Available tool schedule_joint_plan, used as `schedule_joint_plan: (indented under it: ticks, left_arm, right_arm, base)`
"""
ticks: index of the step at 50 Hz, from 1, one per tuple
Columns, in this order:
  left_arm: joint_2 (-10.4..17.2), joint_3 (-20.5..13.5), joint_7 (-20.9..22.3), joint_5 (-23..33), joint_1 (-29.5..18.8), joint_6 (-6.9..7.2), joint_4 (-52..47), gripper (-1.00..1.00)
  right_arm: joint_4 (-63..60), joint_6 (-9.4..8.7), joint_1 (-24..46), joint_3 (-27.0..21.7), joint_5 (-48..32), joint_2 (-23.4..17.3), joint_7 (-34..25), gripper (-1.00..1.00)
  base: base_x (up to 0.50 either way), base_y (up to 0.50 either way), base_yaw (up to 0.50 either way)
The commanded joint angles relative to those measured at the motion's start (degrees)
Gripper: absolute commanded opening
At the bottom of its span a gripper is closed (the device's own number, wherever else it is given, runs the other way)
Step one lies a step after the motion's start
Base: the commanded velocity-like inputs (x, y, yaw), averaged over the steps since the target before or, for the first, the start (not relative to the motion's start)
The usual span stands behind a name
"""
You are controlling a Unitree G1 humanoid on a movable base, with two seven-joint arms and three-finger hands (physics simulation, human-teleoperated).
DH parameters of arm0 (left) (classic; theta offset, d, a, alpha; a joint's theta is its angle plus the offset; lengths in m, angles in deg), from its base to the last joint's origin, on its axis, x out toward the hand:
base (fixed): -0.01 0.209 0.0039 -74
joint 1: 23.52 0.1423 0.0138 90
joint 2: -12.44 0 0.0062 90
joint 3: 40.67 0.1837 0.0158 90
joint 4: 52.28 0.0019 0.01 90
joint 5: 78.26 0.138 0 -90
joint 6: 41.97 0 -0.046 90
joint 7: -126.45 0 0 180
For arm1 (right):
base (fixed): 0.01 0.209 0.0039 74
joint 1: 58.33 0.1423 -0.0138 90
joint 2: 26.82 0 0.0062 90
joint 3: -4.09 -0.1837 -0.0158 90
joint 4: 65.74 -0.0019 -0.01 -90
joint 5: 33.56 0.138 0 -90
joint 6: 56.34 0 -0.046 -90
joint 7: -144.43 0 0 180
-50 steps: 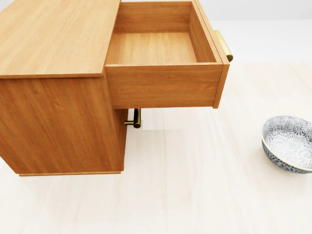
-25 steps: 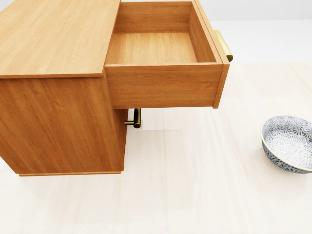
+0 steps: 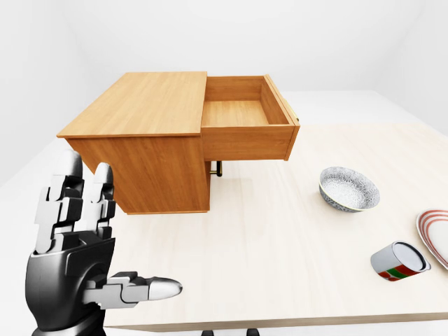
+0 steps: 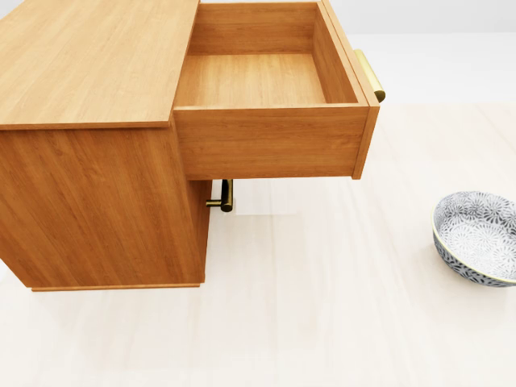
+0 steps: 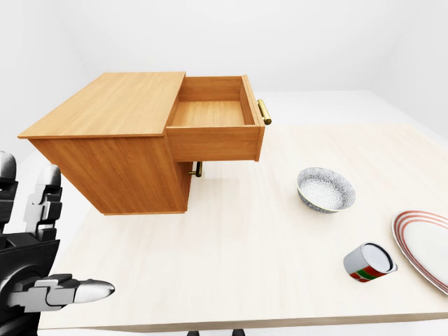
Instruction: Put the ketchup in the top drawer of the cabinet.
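The wooden cabinet [image 3: 150, 140] stands on the pale table [image 3: 280, 238], and its top drawer [image 4: 258, 81] is pulled out and holds nothing. A small red, white and green container [image 3: 399, 260] stands upright near the table's right edge; I cannot tell whether it is the ketchup. My left hand [image 3: 122, 231] is raised at the lower left of the eye views, fingers spread open and empty, well left of the container and below the cabinet. The right hand does not show in any view.
A patterned grey bowl [image 3: 348, 189] sits right of the cabinet. A red-rimmed plate [image 5: 427, 245] lies at the table's right edge beside the container. A brass handle [image 4: 226, 196] of a lower drawer shows under the open drawer.
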Motion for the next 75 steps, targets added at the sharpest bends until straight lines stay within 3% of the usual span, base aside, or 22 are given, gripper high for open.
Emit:
schedule_joint_plan:
  ticks: [1,12,18,33,39,49,68,75]
  left_arm:
    - [-0.1,0.1,0.0,0.1,0.0,0.0,0.0,1.0]
    - [0.2,0.4,-0.2,0.1,-0.1,0.0,0.2,1.0]
    - [0.2,0.9,-0.2,0.4,0.4,0.0,0.5,1.0]
    - [0.2,2.0,-0.2,1.2,0.9,0.0,1.0,1.0]
    - [0.6,1.0,-0.6,0.3,0.2,0.0,0.8,1.0]
    - [0.2,0.6,0.0,0.0,0.6,0.0,-0.1,1.0]
    - [0.1,1.2,0.1,0.6,0.8,0.0,0.2,1.0]
    - [0.1,1.3,0.0,0.8,0.8,0.0,0.4,1.0]
  right_arm:
    - [4.6,0.0,0.3,6.2,-4.5,1.3,0.0,1.0]
    - [8.3,0.0,1.6,10.0,-7.6,-1.0,0.0,1.0]
    - [10.8,0.0,2.5,15.0,-9.1,-0.3,0.0,1.0]
    - [17.5,0.0,2.2,17.7,-10.0,-1.1,0.0,1.0]
    - [21.8,0.0,1.8,19.8,-10.0,-1.0,0.0,1.0]
    - [28.5,0.0,2.7,22.0,-9.5,-4.4,0.0,1.0]
    - [35.3,0.0,3.5,25.3,-9.9,-7.0,0.0,1.0]
    - [40.5,0.0,4.6,25.6,-8.9,-10.0,0.0,1.0]
  base:
    - [0.0,0.0,0.0]
    - [0.0,0.0,0.0]
    - [0.0,0.0,0.0]
    - [0.0,0.0,0.0]
    - [0.0,0.0,0.0]
    - [0.0,0.0,0.0]
    - [0.0,0.0,0.0]
    - [0.0,0.0,0.0]
